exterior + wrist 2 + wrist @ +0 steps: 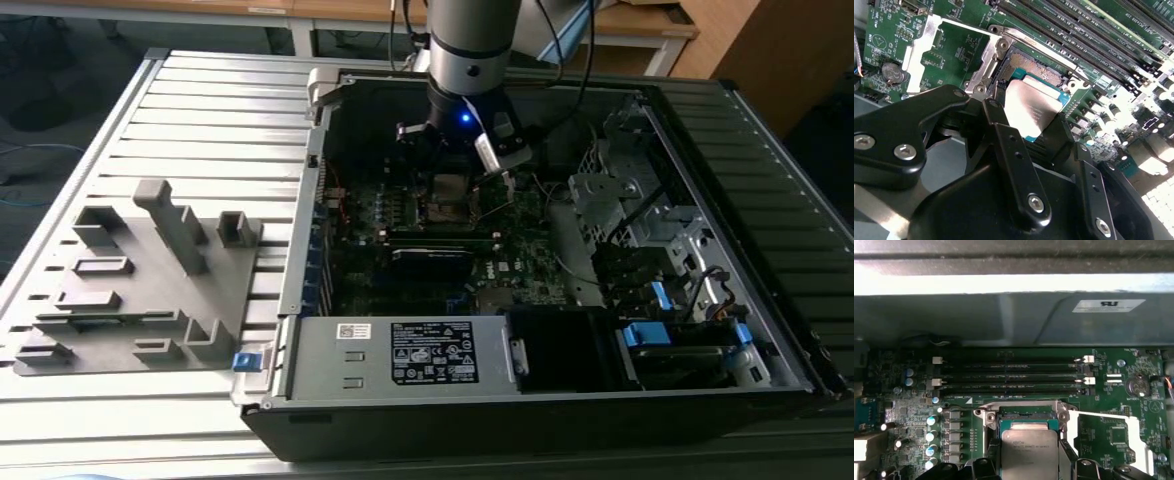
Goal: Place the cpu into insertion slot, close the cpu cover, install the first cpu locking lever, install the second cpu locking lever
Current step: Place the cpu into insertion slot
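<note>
The jaws are part open on the cpu (1031, 107), gripping 2 opposite edges and holding it just above the insertion slot (1030, 64). The slot's contact field shows past the chip's far edge in the second wrist view, and the chip does not look seated yet. In the exterior view this spot lies toward 12 o'clock inside the computer case (300, 260), and a grey parts tray (134, 270) lies on the counter (200, 90) at 9 o'clock of the case. The chip should handle as light, stiff and flat. Its smooth metal lid is likely slippery, so the side edges are the right hold. The underside contacts and the slot's fine pins are probably fragile, so it wants keeping level with no sideways drag. As for writing, there are faint etched lines on the chip's lid, a black label (431, 352) on the power supply at 6 o'clock, and a wall sticker (1109, 305) on the case; their print stays unread.
</note>
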You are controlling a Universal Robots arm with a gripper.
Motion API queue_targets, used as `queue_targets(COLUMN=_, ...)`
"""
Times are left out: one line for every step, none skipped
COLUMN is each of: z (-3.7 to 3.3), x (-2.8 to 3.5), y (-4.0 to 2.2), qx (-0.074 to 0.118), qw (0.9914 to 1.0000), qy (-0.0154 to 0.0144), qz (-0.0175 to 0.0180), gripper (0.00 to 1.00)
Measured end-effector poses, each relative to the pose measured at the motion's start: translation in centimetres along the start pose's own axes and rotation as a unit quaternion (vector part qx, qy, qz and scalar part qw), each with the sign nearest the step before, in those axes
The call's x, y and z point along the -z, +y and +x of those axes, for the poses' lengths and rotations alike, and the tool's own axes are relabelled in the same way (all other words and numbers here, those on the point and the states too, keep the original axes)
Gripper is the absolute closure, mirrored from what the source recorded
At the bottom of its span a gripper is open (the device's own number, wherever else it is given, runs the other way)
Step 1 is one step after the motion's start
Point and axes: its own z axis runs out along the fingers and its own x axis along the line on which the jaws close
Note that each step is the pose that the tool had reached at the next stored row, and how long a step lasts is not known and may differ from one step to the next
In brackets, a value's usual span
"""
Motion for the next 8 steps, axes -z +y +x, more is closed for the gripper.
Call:
queue_targets(z=0.0, x=-0.02, y=0.0, qx=-0.008, qw=0.99996, qy=-0.0008, qz=0.0003, gripper=0.46)
queue_targets(z=0.0, x=-0.04, y=0.0, qx=-0.017, qw=0.99985, qy=-0.0016, qz=0.0006, gripper=0.46)
queue_targets(z=0.0, x=-0.06, y=-0.01, qx=-0.026, qw=0.99965, qy=-0.0024, qz=0.0008, gripper=0.46)
queue_targets(z=0.0, x=-0.08, y=-0.01, qx=-0.035, qw=0.99938, qy=-0.0032, qz=0.0012, gripper=0.46)
queue_targets(z=0.0, x=-0.1, y=-0.01, qx=-0.044, qw=0.99902, qy=-0.004, qz=0.0015, gripper=0.46)
queue_targets(z=0.0, x=-0.12, y=-0.01, qx=-0.053, qw=0.99858, qy=-0.0048, qz=0.0018, gripper=0.46)
queue_targets(z=0.0, x=-0.15, y=-0.02, qx=-0.062, qw=0.99806, qy=-0.0056, qz=0.0021, gripper=0.46)
queue_targets(z=0.0, x=-0.17, y=-0.02, qx=-0.071, qw=0.99746, qy=-0.0064, qz=0.0024, gripper=0.46)
